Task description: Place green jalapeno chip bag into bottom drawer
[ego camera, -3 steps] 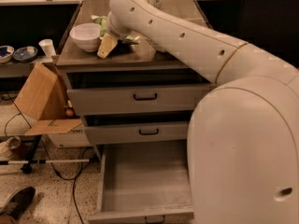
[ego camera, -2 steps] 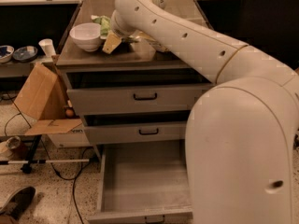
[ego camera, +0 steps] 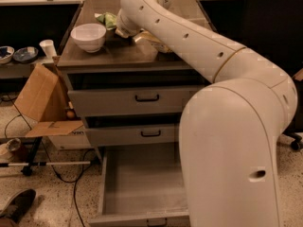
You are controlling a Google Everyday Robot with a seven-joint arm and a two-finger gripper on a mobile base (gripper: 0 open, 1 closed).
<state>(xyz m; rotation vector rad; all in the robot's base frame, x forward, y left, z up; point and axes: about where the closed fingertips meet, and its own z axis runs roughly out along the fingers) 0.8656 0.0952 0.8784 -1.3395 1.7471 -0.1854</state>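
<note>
The green jalapeno chip bag lies on the cabinet top at the back, behind the white bowl. My gripper is at the end of the arm, low over the cabinet top, just right of the bag and mostly hidden by my wrist. I cannot see whether it touches the bag. The bottom drawer is pulled out, and its grey tray holds nothing.
A yellowish chip bag lies partly under my arm on the cabinet top. The two upper drawers are closed. A cardboard box and cables sit on the floor to the left. A shoe is at the lower left.
My gripper has moved a little across the cabinet top, still near the bowl and the green bag. The bowl and the drawers have not moved.
</note>
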